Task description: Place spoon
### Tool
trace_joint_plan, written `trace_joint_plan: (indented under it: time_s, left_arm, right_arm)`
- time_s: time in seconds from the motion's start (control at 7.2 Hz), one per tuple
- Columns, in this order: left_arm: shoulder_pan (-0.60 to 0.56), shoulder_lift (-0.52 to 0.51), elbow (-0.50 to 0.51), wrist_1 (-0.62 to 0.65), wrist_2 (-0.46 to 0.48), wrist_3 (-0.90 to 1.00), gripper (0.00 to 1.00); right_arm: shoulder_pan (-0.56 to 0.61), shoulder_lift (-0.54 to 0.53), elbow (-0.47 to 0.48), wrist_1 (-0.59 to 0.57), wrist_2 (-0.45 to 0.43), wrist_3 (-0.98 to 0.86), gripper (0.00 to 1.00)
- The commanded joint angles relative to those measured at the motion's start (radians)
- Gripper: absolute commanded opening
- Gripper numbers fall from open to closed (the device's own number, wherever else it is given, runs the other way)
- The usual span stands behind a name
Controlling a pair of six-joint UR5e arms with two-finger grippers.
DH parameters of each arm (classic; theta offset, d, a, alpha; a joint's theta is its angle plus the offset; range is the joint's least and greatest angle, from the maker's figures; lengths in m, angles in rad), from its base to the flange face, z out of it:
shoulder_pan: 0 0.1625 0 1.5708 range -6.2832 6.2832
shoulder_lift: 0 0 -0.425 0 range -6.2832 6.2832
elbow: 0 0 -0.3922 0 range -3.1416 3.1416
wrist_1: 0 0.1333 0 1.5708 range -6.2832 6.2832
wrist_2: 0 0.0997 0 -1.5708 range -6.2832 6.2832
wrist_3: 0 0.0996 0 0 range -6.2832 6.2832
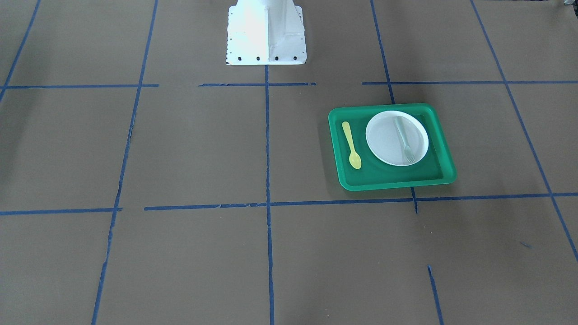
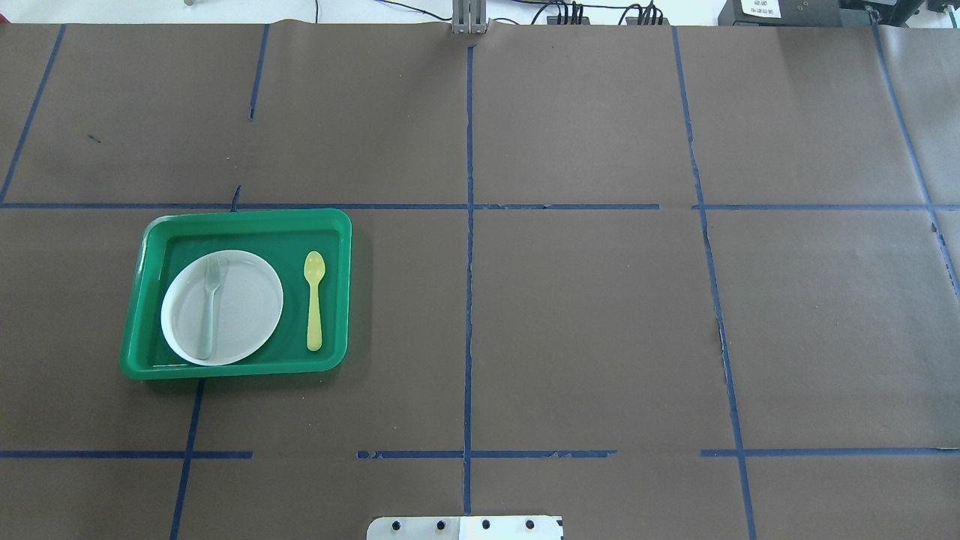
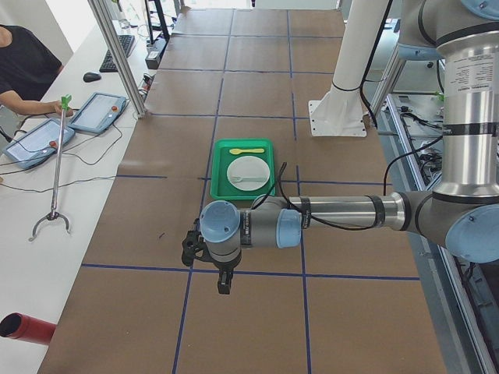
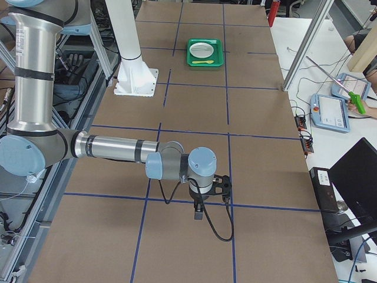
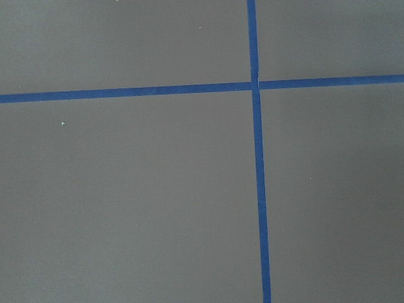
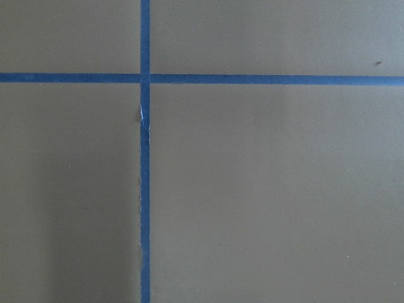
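Overhead exterior view, item one: pale yellow plastic spoon, lying flat on the floor of a green tray, in the strip between the plate and the tray's wall on the robot's centre side. Bowl end points away from the robot, handle end toward it; the spoon sits just beside the plate without touching it, roughly parallel to the tray's short walls. Item two: round white plate, inside the same tray, filling most of its other part. Item three: translucent grey-green fork, laid on the plate, tines away from the robot, roughly parallel to the spoon. Tray stands on the robot's left half of the brown-covered bench, which is marked into squares by blue tape. White robot pedestal stands at the bench's edge. Left pincer hangs over the bench, well apart from the tray and holding nothing visible; whether its jaws are apart or together cannot be told. Right pincer hangs likewise over the far end of the bench, state likewise impossible to tell. Both wrist views show only bench covering and crossing tape.
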Motion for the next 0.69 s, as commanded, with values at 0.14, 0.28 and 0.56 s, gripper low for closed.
trace_joint_plan:
  time_s: [0.14,0.28,0.56]
  left_arm:
    - [-0.001,-0.007,-0.006,0.000,0.002,0.000,1.00]
    - [-0.003,-0.013,-0.006,0.000,0.002,0.000,1.00]
    - [-0.007,-0.013,-0.010,0.000,-0.001,0.000,1.00]
  right_arm:
    - [0.000,0.000,0.000,0.000,0.000,-0.001,1.00]
    - [0.000,0.000,0.000,0.000,0.000,0.000,1.00]
    - [0.000,0.000,0.000,0.000,0.000,0.000,1.00]
